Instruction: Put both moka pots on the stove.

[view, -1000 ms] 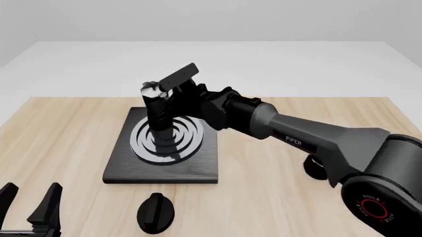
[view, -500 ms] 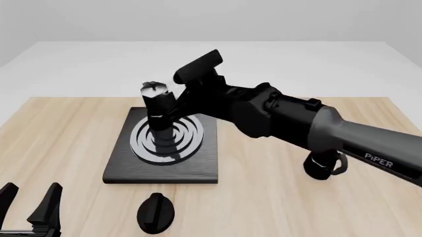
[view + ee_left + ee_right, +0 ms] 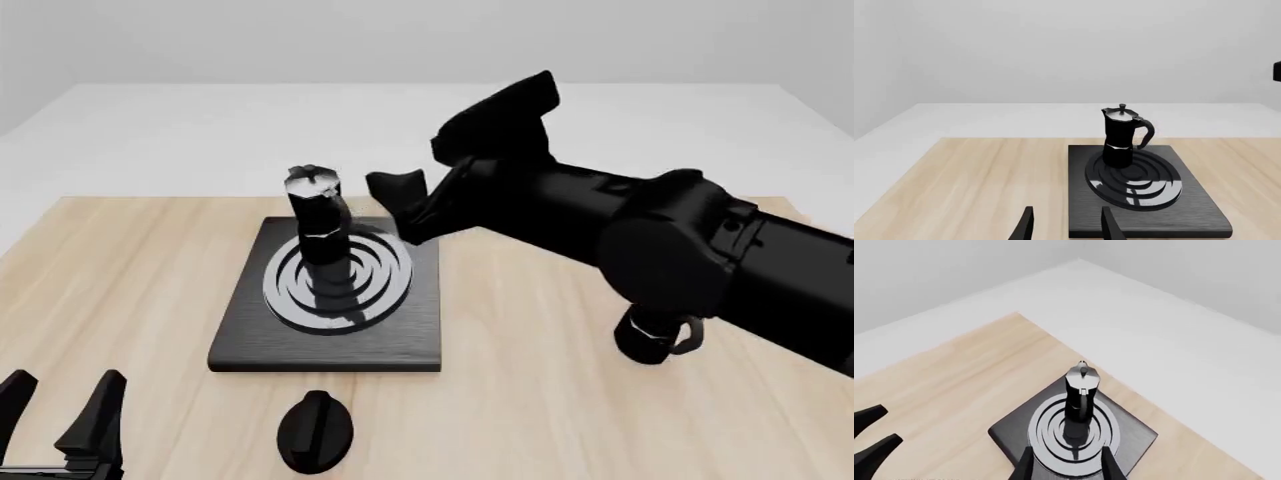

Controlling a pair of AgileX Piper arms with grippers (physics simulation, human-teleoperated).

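One moka pot (image 3: 316, 215) stands upright on the stove (image 3: 254, 330), long axis vertical, on the far part of the ring burner (image 3: 338, 280). Silver lid and knob on top. In the left wrist view its side handle (image 3: 1146, 132) points toward the right side of the scene.

Second moka pot (image 3: 650, 335) stands on the bare table (image 3: 534, 400), well to the right of the stove, mostly hidden behind the right arm (image 3: 641, 240). Only its lower body and part of the handle show; which way it faces cannot be told.

Stove lies flat on the table left of centre, long axis running near to far. A low black oval knob (image 3: 315, 430) lies on the table just near of the stove's near edge, apart from it.

Right claw (image 3: 400, 200) hangs above the stove's far right corner, just right of the pot on the burner and clear of it. Its fingers (image 3: 1026, 466) stand apart in the right wrist view, holding nothing, with that pot in line beyond them.

Left claw (image 3: 60, 415) sits low at the near left corner of the table, well apart from the stove. Its fingers (image 3: 1024, 227) are spread, nothing between them.
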